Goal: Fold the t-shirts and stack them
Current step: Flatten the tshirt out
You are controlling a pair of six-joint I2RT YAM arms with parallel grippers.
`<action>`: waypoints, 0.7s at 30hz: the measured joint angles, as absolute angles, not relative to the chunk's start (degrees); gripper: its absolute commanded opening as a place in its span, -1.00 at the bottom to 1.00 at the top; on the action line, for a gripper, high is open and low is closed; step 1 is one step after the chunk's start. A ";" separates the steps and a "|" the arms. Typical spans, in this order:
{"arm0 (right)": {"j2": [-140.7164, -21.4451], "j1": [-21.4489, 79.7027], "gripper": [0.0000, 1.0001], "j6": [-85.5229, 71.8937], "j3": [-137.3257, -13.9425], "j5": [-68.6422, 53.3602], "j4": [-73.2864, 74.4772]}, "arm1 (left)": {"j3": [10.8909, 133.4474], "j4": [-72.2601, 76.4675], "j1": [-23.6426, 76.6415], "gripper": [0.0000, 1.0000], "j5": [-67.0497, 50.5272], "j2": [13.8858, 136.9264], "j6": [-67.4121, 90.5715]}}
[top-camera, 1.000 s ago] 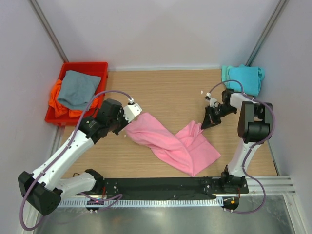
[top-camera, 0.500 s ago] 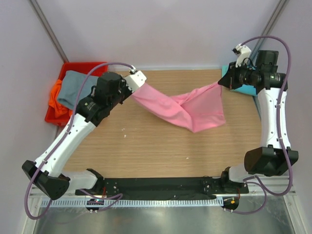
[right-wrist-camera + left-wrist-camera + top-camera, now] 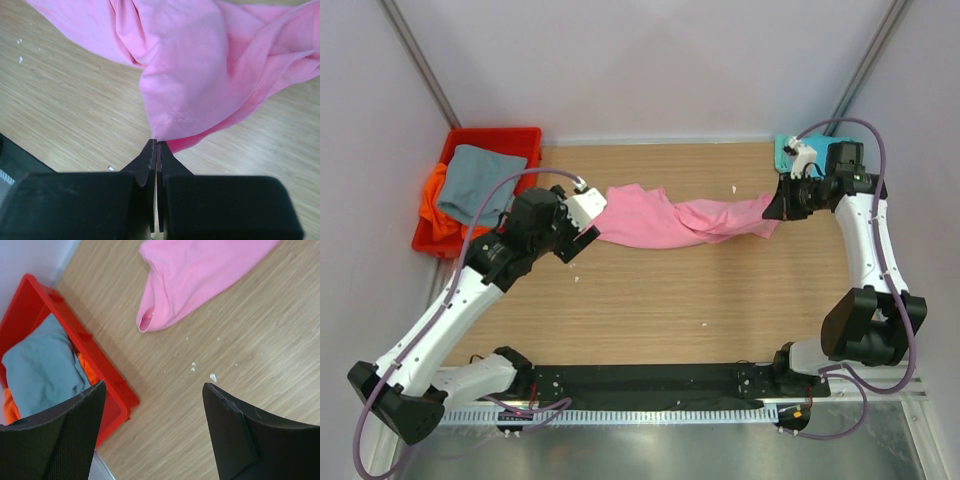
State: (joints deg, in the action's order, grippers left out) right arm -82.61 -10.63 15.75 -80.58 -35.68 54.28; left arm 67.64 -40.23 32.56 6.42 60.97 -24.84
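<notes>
The pink t-shirt (image 3: 665,220) lies stretched in a twisted band across the far half of the table. My right gripper (image 3: 775,210) is shut on its right end, and the right wrist view shows the cloth (image 3: 200,65) pinched at the tips of that gripper (image 3: 157,142). My left gripper (image 3: 588,225) is open just left of the shirt's free end (image 3: 200,275). In the left wrist view, only bare wood shows between the fingers of the left gripper (image 3: 154,385). A teal t-shirt (image 3: 784,150) shows at the back right, mostly hidden behind the right arm. The grey t-shirt (image 3: 475,180) lies on the orange one (image 3: 435,195).
The red bin (image 3: 495,135) holding the grey and orange shirts stands at the back left, close beside the left arm, and its near corner (image 3: 107,375) shows in the left wrist view. Small white specks (image 3: 212,376) lie on the wood. Walls enclose the table on three sides.
My left gripper has opened and let go of the pink shirt. The shirt has dropped from its raised stretch onto the table. Both arms have come down and nearer, with the right still gripping.
</notes>
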 measured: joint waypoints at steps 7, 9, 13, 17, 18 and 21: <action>-82.61 -10.61 -0.97 16.12 -73.49 -35.44 52.01 | 64.88 -36.77 32.47 0.42 10.37 66.43 -25.98; -82.76 -10.63 -0.97 15.62 -71.44 -35.48 50.41 | 67.09 -35.03 32.18 0.37 10.44 72.90 -25.78; -82.87 -10.63 -0.97 14.55 -68.01 -35.57 47.70 | 76.16 -33.69 29.47 0.36 7.31 88.25 -24.34; -82.87 -10.63 -0.97 13.47 -65.41 -35.70 45.28 | 86.59 -32.42 25.78 0.42 4.43 101.43 -22.52; -82.87 -10.61 -0.97 13.30 -65.04 -35.73 44.88 | 88.29 -32.14 25.30 0.47 4.12 103.53 -22.44; -82.87 -10.63 -0.97 13.08 -64.23 -35.73 43.77 | 94.00 -32.14 24.05 0.54 3.55 109.86 -22.17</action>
